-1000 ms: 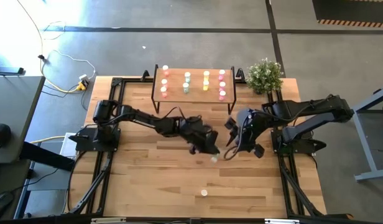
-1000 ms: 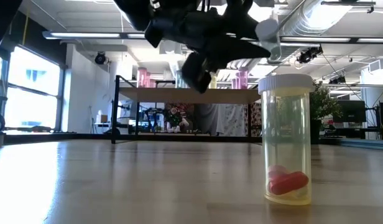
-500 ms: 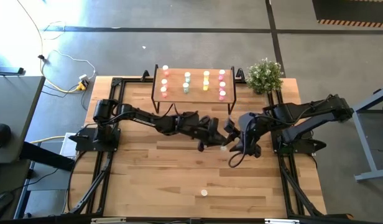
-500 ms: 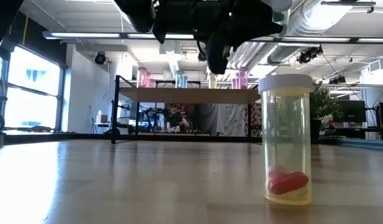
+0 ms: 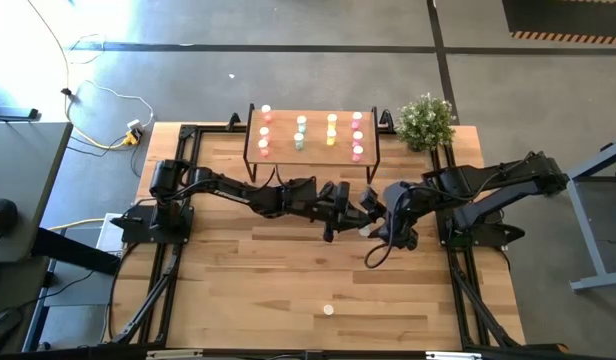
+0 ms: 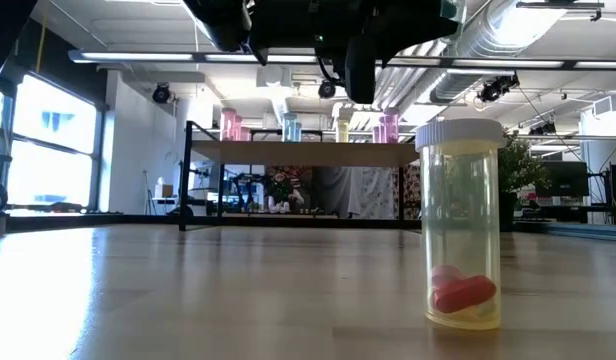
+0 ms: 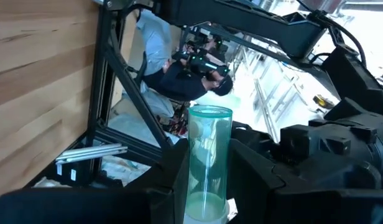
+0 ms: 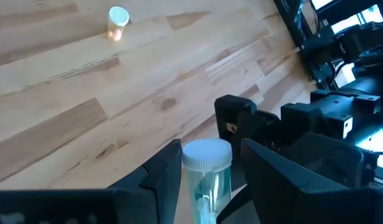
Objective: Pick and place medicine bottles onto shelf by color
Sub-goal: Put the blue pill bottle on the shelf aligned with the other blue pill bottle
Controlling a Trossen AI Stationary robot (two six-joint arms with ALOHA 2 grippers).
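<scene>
High view, grippers: the left gripper (image 5: pixel 346 205) and the right gripper (image 5: pixel 376 212) meet nose to nose above the middle of the wooden table (image 5: pixel 238 290), in front of the shelf (image 5: pixel 313 117).
High view, bottles: rows of medicine bottles (image 5: pixel 331 128) stand on the shelf; one yellow bottle (image 5: pixel 329 310) stands alone near the table's front edge. A potted plant (image 5: pixel 425 121) sits beside the shelf.
Low view: the yellow bottle (image 6: pixel 461 224) stands upright close by, red pills in its bottom; the left arm hangs overhead.
Left wrist view: the left fingers (image 7: pixel 170 177) are clamped on the capped end of a green bottle (image 7: pixel 207 163), its clear base pointing outward.
Right wrist view: the right fingers (image 8: pixel 163 171) sit either side of the green bottle (image 8: pixel 207 168), white cap facing the camera; whether they press on it cannot be told.
</scene>
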